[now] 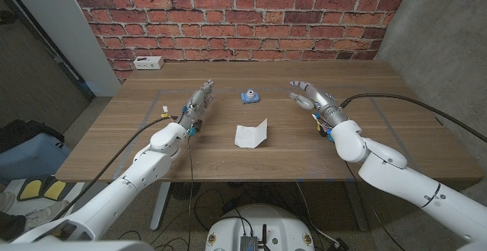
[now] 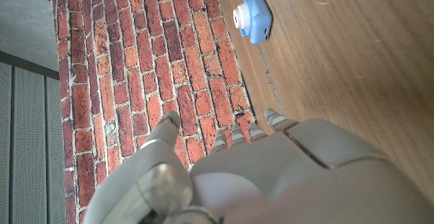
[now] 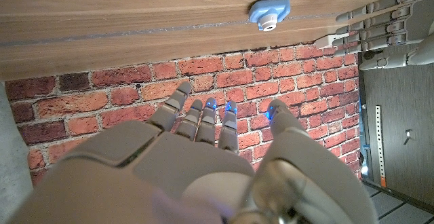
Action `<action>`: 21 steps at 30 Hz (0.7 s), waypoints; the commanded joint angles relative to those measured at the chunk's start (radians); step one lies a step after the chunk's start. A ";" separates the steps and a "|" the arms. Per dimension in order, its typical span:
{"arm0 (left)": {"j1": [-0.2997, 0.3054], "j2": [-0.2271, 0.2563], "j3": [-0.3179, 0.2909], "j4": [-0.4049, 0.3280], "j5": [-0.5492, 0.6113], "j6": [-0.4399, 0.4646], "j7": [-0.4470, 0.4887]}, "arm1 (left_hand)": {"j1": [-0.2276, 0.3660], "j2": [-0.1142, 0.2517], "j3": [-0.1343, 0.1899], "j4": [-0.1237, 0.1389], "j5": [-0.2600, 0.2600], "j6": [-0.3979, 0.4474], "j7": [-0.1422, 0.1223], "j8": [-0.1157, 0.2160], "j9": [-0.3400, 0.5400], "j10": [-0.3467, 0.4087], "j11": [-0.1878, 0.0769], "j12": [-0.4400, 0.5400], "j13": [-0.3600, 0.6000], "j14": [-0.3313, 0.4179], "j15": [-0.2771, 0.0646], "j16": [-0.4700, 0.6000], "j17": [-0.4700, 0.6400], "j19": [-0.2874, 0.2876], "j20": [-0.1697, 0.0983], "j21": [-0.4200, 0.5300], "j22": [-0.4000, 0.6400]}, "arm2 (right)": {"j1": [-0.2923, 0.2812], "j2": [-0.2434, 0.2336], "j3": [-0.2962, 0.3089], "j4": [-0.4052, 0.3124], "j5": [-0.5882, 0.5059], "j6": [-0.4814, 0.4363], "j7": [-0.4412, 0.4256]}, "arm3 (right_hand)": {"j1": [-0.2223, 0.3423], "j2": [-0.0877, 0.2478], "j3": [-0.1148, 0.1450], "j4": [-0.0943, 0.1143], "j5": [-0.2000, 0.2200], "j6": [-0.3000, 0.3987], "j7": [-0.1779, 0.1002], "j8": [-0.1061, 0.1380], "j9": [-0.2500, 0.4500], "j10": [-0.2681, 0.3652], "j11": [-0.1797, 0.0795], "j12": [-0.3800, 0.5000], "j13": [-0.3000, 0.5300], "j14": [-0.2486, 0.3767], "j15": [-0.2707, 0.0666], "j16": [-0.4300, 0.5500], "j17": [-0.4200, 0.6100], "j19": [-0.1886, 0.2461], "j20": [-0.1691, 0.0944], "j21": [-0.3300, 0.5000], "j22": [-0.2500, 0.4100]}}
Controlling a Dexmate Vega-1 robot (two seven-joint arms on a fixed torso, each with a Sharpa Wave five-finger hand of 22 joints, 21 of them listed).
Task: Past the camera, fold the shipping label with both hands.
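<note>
My left hand [image 1: 199, 101] and right hand [image 1: 310, 95] both hold nothing, fingers straight and apart, on either side of the small blue toy camera [image 1: 249, 96]. The white shipping label [image 1: 251, 133] lies partly folded on the wooden table [image 1: 380, 99], nearer me than the camera, between my wrists.

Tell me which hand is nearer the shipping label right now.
Left. The left hand sits just off the shipping label on its left; the right hand is farther off, right and beyond it.
</note>
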 commanded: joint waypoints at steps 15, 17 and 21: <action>0.102 0.038 -0.022 -0.087 -0.007 -0.027 0.023 | 0.001 0.010 -0.002 -0.003 0.005 -0.006 -0.001 0.006 0.003 -0.006 0.003 0.006 0.002 -0.020 0.000 0.006 0.004 -0.006 0.008 0.010 0.004 | -0.056 -0.020 -0.040 -0.094 -0.125 -0.085 0.031 | 0.027 0.007 0.020 0.000 0.009 0.026 -0.004 0.006 0.003 0.017 -0.013 0.006 0.002 0.012 -0.019 0.005 0.000 0.014 -0.006 0.003 0.003; 0.106 0.040 -0.023 -0.089 -0.005 -0.030 0.022 | 0.001 0.010 -0.002 -0.003 0.005 -0.006 -0.001 0.005 0.003 -0.006 0.001 0.006 0.002 -0.020 0.000 0.006 0.004 -0.006 0.007 0.010 0.004 | -0.056 -0.018 -0.045 -0.095 -0.133 -0.087 0.035 | 0.030 0.007 0.021 0.000 0.010 0.029 -0.004 0.006 0.003 0.018 -0.013 0.006 0.002 0.013 -0.021 0.005 0.000 0.015 -0.006 0.003 0.003; 0.111 0.043 -0.025 -0.092 -0.007 -0.031 0.020 | 0.001 0.010 -0.002 -0.003 0.005 -0.007 -0.001 0.005 0.003 -0.007 0.002 0.006 0.002 -0.019 0.000 0.006 0.004 -0.006 0.008 0.010 0.004 | -0.058 -0.013 -0.055 -0.095 -0.146 -0.088 0.040 | 0.035 0.007 0.024 -0.001 0.010 0.034 -0.006 0.007 0.003 0.020 -0.012 0.006 0.002 0.014 -0.024 0.005 0.000 0.015 -0.007 0.003 0.003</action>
